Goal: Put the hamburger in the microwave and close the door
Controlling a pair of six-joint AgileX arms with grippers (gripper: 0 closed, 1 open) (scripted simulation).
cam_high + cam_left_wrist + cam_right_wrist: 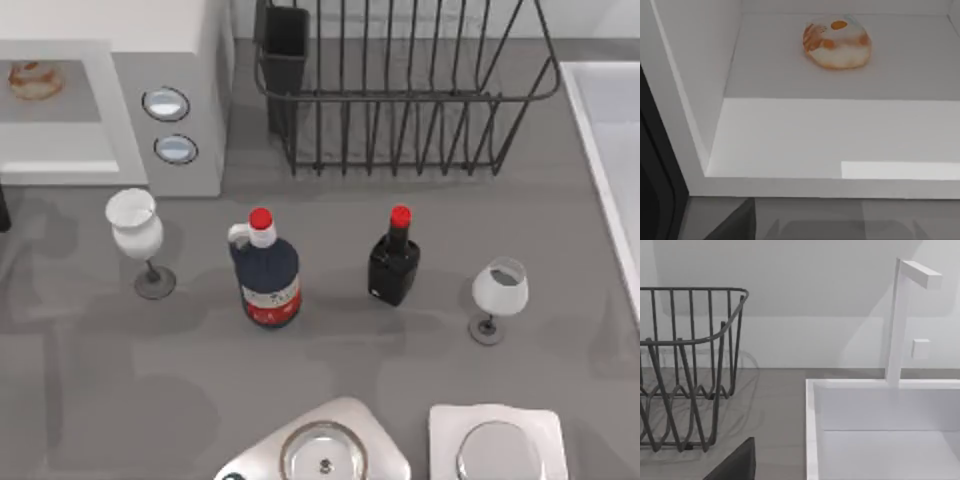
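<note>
Nearest the lower edge of the top view sit two silvery things, a rounded plate (325, 450) with a ring on it and a square plate (497, 445) holding a disc, both clear of the work. Above them, across the middle of the frame, stands a row on the grey tabletop (330, 355): a wine glass (137, 235) at the left, a dark blue jug (266, 270) with a red cap, a black bottle (394, 260) also red-capped, and a second wine glass (498, 295) at the right. They stand well apart from one another.

Farther back, at the upper left, is the microwave (170, 100), its grey panel with two round buttons facing down the frame. Its cavity is open, and the hamburger (35, 80) lies inside on the white floor. The left wrist view looks straight into that cavity, with the hamburger (836, 42) resting toward the back, untouched. So the placing looks done, and closing the door appears to be what remains; the door itself cannot be made out with certainty.

At the upper middle stands the black wire dish rack (400, 90), and a white sink (880, 430) with a tap lies at the right edge, seen by the right wrist camera.

Whether either arm's fingers are spread or pressed together cannot be told.
</note>
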